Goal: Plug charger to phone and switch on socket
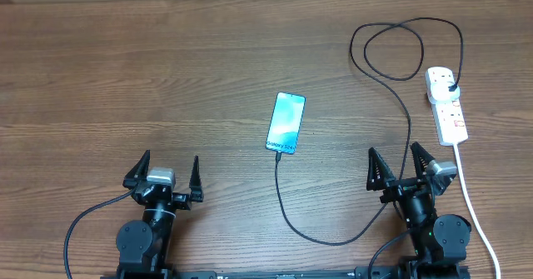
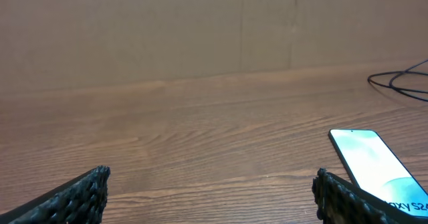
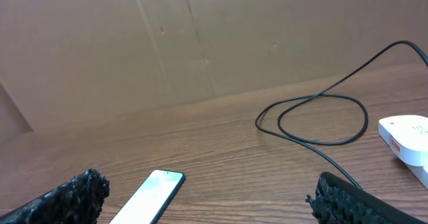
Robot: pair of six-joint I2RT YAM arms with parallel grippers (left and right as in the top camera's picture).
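Left gripper and right gripper are standing wide open, gripping nothing. Phone is lying mid-desk, and charger is trailing from its near end to socket, far right.

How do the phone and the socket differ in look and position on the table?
The phone is slim with a light blue screen; the socket is white with red markings. The phone lies near the table's middle; the socket lies at the right side. The phone leans top-right, the socket top-left. Both lie flat, and the black charger reaches both.
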